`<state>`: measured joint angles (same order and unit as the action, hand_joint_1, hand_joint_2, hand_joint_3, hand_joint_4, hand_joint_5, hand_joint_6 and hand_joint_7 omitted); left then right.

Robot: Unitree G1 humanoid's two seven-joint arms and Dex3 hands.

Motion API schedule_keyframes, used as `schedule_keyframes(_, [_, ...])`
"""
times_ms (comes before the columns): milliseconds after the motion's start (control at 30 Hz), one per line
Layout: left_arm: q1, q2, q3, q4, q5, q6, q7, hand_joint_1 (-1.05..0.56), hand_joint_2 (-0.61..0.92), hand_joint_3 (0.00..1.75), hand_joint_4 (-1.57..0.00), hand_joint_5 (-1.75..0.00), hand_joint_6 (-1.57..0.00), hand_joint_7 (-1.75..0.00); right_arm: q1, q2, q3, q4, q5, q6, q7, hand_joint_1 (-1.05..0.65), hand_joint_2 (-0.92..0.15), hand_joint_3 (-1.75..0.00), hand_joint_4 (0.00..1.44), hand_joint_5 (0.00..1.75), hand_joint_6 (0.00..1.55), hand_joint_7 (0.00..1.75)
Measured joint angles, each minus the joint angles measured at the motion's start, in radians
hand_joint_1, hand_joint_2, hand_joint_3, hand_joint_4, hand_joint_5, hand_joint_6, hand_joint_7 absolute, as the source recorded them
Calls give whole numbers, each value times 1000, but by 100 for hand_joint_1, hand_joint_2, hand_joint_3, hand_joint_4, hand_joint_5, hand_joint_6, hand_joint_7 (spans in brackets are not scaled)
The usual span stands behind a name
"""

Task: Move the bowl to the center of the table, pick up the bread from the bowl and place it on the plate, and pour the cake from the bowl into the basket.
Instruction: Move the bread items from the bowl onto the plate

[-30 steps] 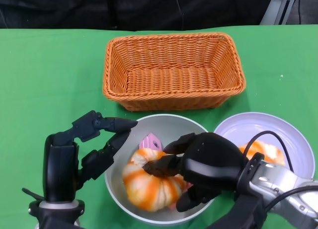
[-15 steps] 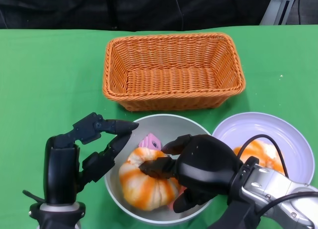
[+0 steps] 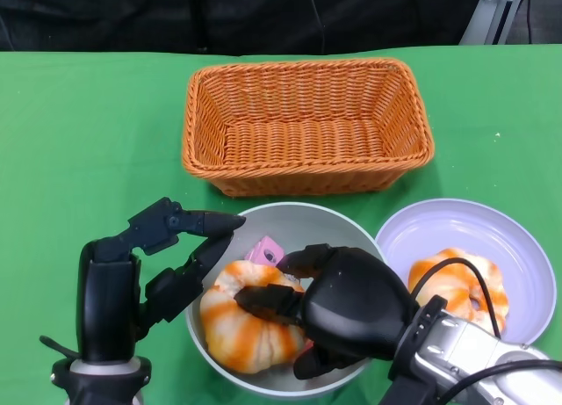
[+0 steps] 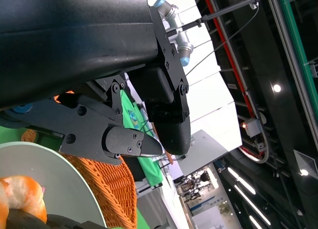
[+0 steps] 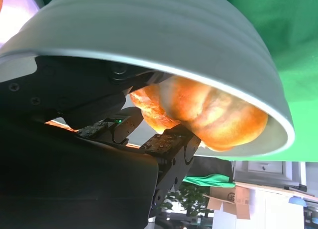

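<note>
The grey bowl (image 3: 325, 213) sits at the table's near middle, in front of the basket (image 3: 303, 128). In it lie an orange-and-white bread (image 3: 241, 330) and a pink cake (image 3: 266, 249). My right hand (image 3: 351, 304) reaches into the bowl from the right and rests open fingers on the bread. The right wrist view shows its fingers (image 5: 169, 144) pressed on the bread (image 5: 213, 114) under the bowl's rim (image 5: 149, 30). My left hand (image 3: 154, 256) hovers at the bowl's left rim with fingers closed and nothing in them. The lilac plate (image 3: 439, 225) holds another bread (image 3: 461, 278).
The wicker basket is empty and stands just behind the bowl. The plate lies close to the bowl's right side. Green cloth covers the table (image 3: 88, 141), with bare cloth to the left and the far right.
My right hand has shifted left and deeper into the bowl, and the bread has moved left with it. The left hand and the bowl have stayed put.
</note>
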<state>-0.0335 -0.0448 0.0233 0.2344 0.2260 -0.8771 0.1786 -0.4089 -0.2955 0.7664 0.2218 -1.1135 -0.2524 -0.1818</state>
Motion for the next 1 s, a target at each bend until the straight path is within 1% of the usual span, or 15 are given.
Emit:
schedule_keyframes(67, [2, 0, 0, -2, -1, 0, 0, -23, 92, 20, -82, -100, -98, -54, 1, 2, 3, 8, -2, 1, -19, -83, -92, -7, 75, 6, 71, 2])
schedule_keyframes(167, [3, 0, -1, -2, -1, 0, 0, -23, 92, 21, -82, -99, -98, -54, 4, 7, 6, 25, -2, 1, -47, -82, -92, -5, 77, 7, 73, 2])
schedule_keyframes(400, [3, 0, 0, -2, -2, 0, 0, -21, 92, 22, -82, -99, -98, -54, 5, 13, 10, 38, -1, 0, -66, -79, -92, -5, 85, 13, 76, 2])
schedule_keyframes(600, [4, -1, 0, -2, -2, 0, 0, -21, 92, 22, -83, -99, -99, -54, 4, 14, 19, 57, -1, -2, -102, -75, -92, -4, 85, 17, 78, 2])
schedule_keyframes(767, [4, -1, 1, -2, -2, -1, 0, -22, 92, 21, -83, -99, -99, -54, 7, 15, 20, 83, 11, -26, -164, -57, -90, -1, 97, 24, 91, 5])
schedule_keyframes(900, [4, -1, 3, -2, 0, -1, 0, -24, 92, 20, -83, -98, -99, -54, 5, 15, 24, 101, 16, -45, -202, -49, -89, 0, 97, 24, 92, 3])
schedule_keyframes(1000, [4, -1, 5, -2, 0, -1, 0, -24, 92, 20, -84, -98, -99, -53, -4, 16, 27, 131, 40, -90, -235, -36, -88, 0, 101, 24, 98, 5])
